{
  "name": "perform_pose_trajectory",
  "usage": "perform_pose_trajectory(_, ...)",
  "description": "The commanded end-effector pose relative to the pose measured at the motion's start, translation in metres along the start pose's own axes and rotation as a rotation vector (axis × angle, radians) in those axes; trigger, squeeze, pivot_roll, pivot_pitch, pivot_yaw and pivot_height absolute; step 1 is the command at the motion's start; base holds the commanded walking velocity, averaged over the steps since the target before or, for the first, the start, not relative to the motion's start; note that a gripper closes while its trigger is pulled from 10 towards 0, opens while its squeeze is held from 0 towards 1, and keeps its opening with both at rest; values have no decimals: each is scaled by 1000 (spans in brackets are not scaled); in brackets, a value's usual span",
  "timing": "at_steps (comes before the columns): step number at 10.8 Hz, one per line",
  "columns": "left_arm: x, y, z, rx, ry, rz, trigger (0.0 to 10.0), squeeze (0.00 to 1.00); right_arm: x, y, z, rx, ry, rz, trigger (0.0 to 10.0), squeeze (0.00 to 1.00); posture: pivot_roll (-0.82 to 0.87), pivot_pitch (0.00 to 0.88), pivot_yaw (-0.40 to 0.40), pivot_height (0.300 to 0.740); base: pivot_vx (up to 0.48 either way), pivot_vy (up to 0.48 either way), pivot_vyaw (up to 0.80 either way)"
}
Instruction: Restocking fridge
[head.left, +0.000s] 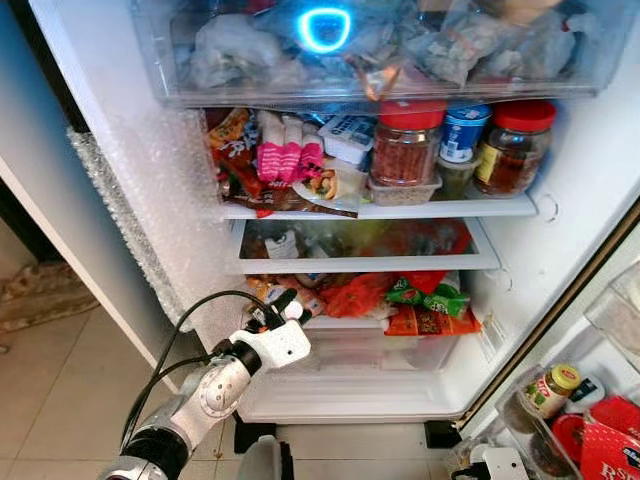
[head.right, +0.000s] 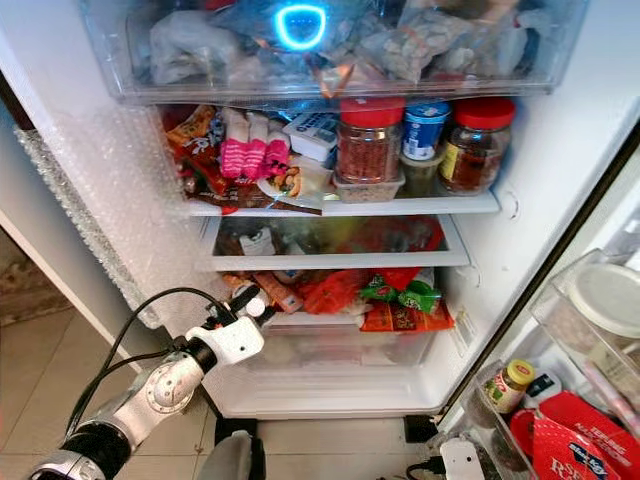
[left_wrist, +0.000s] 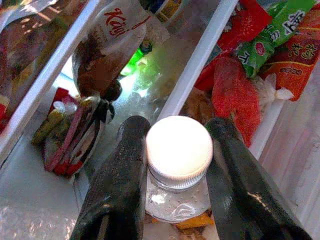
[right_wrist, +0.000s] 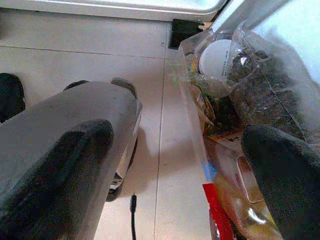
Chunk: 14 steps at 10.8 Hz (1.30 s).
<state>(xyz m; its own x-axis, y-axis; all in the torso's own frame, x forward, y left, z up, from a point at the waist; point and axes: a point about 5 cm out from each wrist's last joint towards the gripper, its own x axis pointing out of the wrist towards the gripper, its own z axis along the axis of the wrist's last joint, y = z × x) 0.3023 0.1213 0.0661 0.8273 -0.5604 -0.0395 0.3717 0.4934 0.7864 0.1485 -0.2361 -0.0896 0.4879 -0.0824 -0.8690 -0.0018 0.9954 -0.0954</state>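
While closed either side of white-capped bottle (left_wrist: 179, 159), left gripper (head.left: 280, 312) poised at lower fridge shelf (head.left: 345, 323), beside red and green snack packets (head.left: 425, 300). Probably mid-placement. Next: push in between packets, set upright, release. Right gripper (right_wrist: 170, 175) idle over floor, spread wide, holding nothing.

Pale tiled floor (head.left: 60, 390) below, patterned rug (head.left: 40, 295) at far left edge, bubble wrap (head.left: 150, 200) along white side panel, bright daylight.
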Motion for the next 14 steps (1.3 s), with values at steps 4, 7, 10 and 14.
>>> perform_pose_trajectory(4,4,5,4,53,-35,0,10000,0,0,0,0,7,6,-5,10000,0,44,11,29,639,201,0,0)
perform_pose_trajectory(7,8,9,5,63,-35,13,10000,0,0,1,0,8,5,-6,10000,0,42,10,32,639,309,0,0)
perform_pose_trajectory(10,10,8,7,63,-46,8,10000,0,1,2,0,2,7,-3,10000,0,36,0,40,639,317,0,0)
perform_pose_trajectory(14,5,-1,2,61,-31,-62,10000,0,1,4,1,-4,7,4,10000,0,37,5,43,639,227,0,0)
